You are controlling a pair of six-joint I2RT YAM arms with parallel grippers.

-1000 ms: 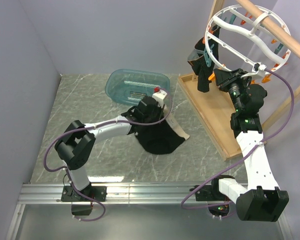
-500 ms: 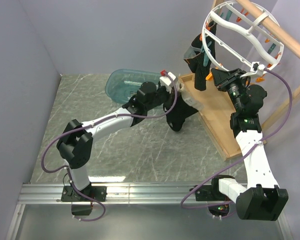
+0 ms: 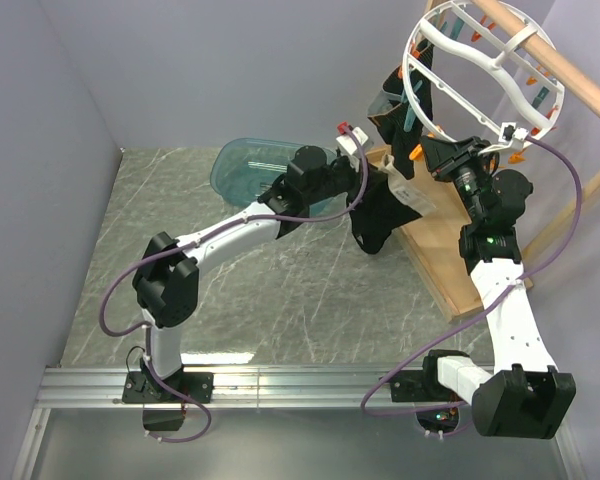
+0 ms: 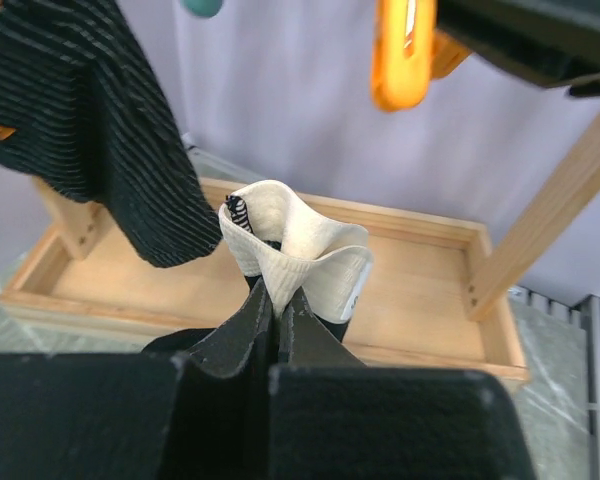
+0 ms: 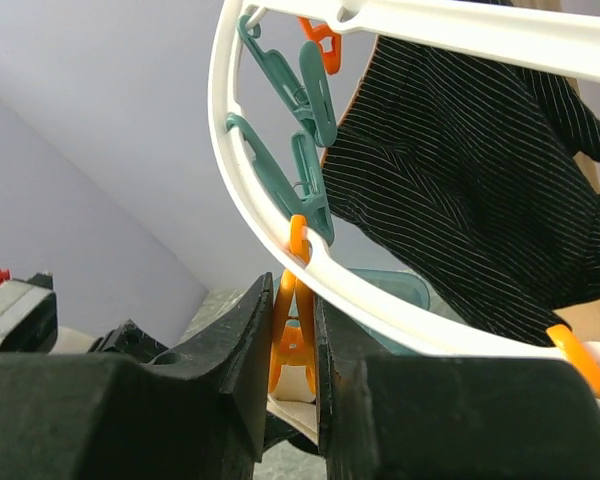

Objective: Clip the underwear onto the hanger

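My left gripper (image 3: 388, 174) is shut on the cream waistband of the underwear (image 3: 376, 215) and holds it up beside the white ring hanger (image 3: 480, 62). In the left wrist view the folded cream band (image 4: 290, 245) sticks up from my closed fingers (image 4: 242, 325). My right gripper (image 3: 427, 151) is shut on an orange clip (image 5: 295, 320) hanging from the hanger's ring (image 5: 242, 200); the clip's legs are squeezed between the fingers. The cream band (image 5: 292, 397) shows just below that clip. Whether the clip touches it, I cannot tell.
A black striped garment (image 3: 395, 108) hangs from the hanger close to the underwear, also in the right wrist view (image 5: 460, 190). Teal clips (image 5: 305, 150) dangle from the ring. The wooden rack's pole (image 3: 555, 55) and base tray (image 3: 430, 245) stand at right. The teal basin (image 3: 250, 165) is behind my left arm.
My left arm has lifted the underwear off the table by the basin and carried it up and right to the hanger. The hanger has tilted slightly; my right gripper stays on the clip.
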